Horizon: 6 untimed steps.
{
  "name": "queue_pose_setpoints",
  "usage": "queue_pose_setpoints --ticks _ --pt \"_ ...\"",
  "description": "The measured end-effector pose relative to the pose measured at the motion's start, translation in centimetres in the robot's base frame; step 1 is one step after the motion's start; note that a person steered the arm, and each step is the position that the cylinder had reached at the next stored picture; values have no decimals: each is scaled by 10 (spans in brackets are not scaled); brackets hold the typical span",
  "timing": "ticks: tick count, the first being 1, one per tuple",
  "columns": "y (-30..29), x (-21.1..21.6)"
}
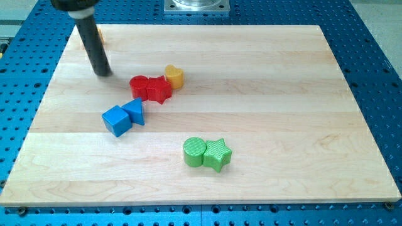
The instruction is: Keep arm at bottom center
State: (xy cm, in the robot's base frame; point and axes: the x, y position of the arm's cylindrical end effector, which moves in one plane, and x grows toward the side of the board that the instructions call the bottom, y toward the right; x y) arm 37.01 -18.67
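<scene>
Standing near the view's top left, my tip point(102, 73) rests on the counter point(264, 81), well apart from the bottom centre where the task wants it. The tool is a plain rod with nothing to open or close, so no clamping state applies; it holds nothing and touches no block.

Moving rightward, a blue cube point(117, 120) sits touching a blue triangular block point(135, 111). Above them a red round block point(139, 85) presses against a red star point(159, 89), with a yellow heart-like block point(174, 76) just beside the star. Further right and lower, a green cylinder point(194, 152) touches a green star point(217, 154), close to the bottom centre.

The thing to handle here is the rod itself: stiff, and it slides freely on smooth wood. The blocks look light, hard and easily shoved, so I judge any brush would scatter them. A route down the view's left of the blue pair, then rightward below it, seems safest, stopping short of the green pair.
</scene>
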Motion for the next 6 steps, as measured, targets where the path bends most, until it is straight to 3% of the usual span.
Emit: queue_pose_setpoints --ticks 1,2,3,4,6 --pt "14 73" --pt "-8 121" --pt "-6 214" --pt "71 248" --pt "160 239"
